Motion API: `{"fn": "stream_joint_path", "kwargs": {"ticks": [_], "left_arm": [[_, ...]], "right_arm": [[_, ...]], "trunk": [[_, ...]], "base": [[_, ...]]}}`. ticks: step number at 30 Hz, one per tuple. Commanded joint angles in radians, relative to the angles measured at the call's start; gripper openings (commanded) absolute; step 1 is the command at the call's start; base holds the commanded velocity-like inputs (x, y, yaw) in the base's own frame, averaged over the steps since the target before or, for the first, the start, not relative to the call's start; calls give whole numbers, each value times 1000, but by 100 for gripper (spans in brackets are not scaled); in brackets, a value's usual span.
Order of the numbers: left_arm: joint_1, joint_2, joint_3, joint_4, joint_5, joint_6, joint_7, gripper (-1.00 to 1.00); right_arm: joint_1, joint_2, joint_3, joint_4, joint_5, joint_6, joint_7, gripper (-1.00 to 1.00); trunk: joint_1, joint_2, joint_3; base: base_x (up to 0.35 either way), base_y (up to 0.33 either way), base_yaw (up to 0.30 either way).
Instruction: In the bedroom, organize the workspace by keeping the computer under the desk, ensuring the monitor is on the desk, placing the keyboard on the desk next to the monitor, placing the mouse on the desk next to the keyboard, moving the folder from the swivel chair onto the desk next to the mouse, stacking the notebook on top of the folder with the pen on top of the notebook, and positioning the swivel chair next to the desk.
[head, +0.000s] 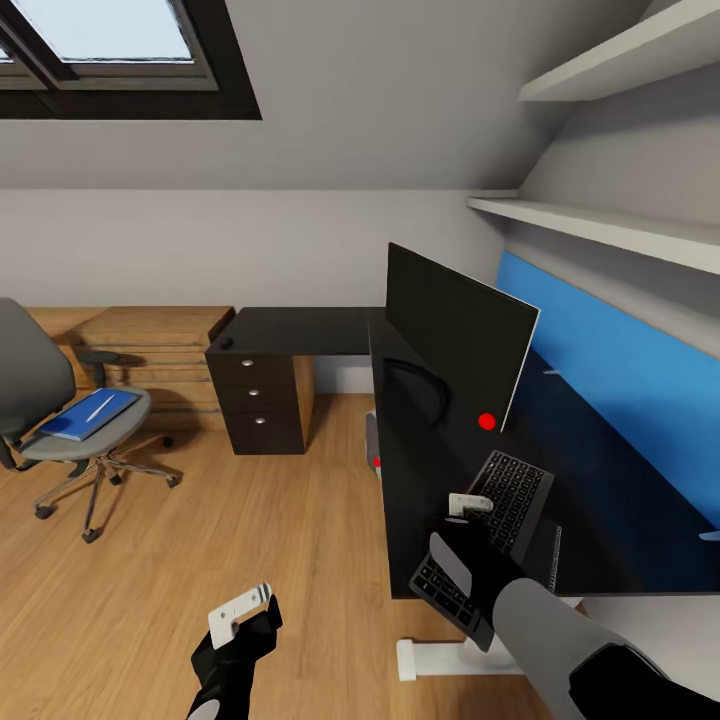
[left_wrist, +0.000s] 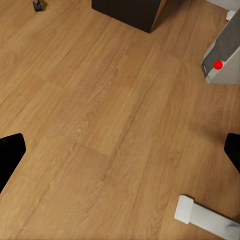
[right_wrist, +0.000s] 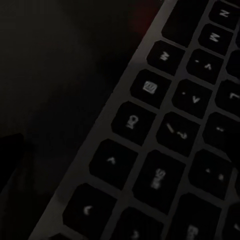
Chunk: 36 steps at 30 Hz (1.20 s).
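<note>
The right tool hovers low over the near half of the flat black keyboard, which lies on the dark worktop with its near end overhanging the edge, just ahead of the tool. Whether the jaws are spread or closed I cannot tell, nor whether they hold anything. The thin black monitor stands beyond the tool, further along the worktop. To do this well, I'd say: slide the keyboard fully onto the surface and square it beside the monitor, keeping it flat.

The left tool hangs open and empty over the wooden floor. Far off to its left, the blue folder waits on the grey swivel chair.

Key legends show in the right wrist view, but they are too dim and blurred to read confidently; no brand is visible.
</note>
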Motion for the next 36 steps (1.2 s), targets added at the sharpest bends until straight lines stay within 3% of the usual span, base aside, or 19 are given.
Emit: {"fn": "stream_joint_path", "kwargs": {"ticks": [1, 7, 21, 36], "left_arm": [[0, 1, -1, -2, 2, 5, 6, 100], [0, 0, -1, -2, 2, 5, 7, 100], [0, 6, -10, 1, 2, 3, 7, 100], [0, 6, -10, 1, 1, 1, 7, 100]], "right_arm": [[-1, -1, 8, -2, -5, 7, -8, 100], [-1, 0, 10, -2, -4, 7, -11, 100], [-1, 0, 14, -2, -4, 7, -11, 100], [-1, 0, 14, -2, -4, 8, -10, 100]], "trunk": [[0, -1, -1], [19, -36, -17], [19, -36, -17], [19, -36, -17]], "base": [[0, 0, 0], [0, 0, 0], [-7, 0, 0], [-140, 0, 0]]}}
